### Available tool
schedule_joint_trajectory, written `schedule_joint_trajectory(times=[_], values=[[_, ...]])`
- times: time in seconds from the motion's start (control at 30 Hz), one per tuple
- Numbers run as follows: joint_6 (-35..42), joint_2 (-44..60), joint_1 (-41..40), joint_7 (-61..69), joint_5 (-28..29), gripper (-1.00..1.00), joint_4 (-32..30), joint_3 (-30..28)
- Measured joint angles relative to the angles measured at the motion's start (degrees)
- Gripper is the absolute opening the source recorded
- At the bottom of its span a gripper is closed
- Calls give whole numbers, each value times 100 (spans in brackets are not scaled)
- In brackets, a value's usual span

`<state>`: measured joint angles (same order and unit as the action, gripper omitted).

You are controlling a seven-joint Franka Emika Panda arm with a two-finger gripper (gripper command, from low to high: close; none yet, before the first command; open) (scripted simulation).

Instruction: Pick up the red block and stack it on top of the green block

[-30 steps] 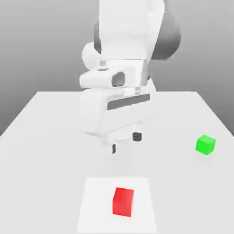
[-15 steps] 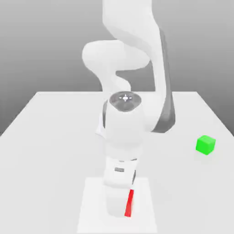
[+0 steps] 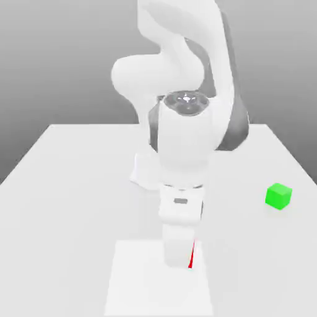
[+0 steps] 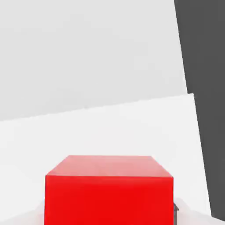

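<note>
At the lower centre of the exterior view, the end effector (image 3: 179, 263) has come down and is clamped on the red block (image 3: 192, 257); the green block (image 3: 278, 196) waits at the right of the tabletop (image 3: 68, 179).

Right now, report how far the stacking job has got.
Done: the arm is down over the red block, and the pincer is shut on it; a red sliver shows beside the hand in the exterior view. In hand: the lift, though whether it has left the table I cannot tell. Left: carrying it to the green block, which stands bare at the exterior view's right.
</note>
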<state>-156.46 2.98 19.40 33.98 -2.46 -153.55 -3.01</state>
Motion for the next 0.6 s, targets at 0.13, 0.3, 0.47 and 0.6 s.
schedule_joint_trajectory(times=[0.13,0.3,0.47,0.6], values=[[89,-289,841,225,-65,-100,-190,423],[192,-638,1901,510,-148,-100,-430,869],[296,-984,2699,811,-253,-100,-669,1445],[298,-1158,3312,1022,-320,-100,-838,1936]])
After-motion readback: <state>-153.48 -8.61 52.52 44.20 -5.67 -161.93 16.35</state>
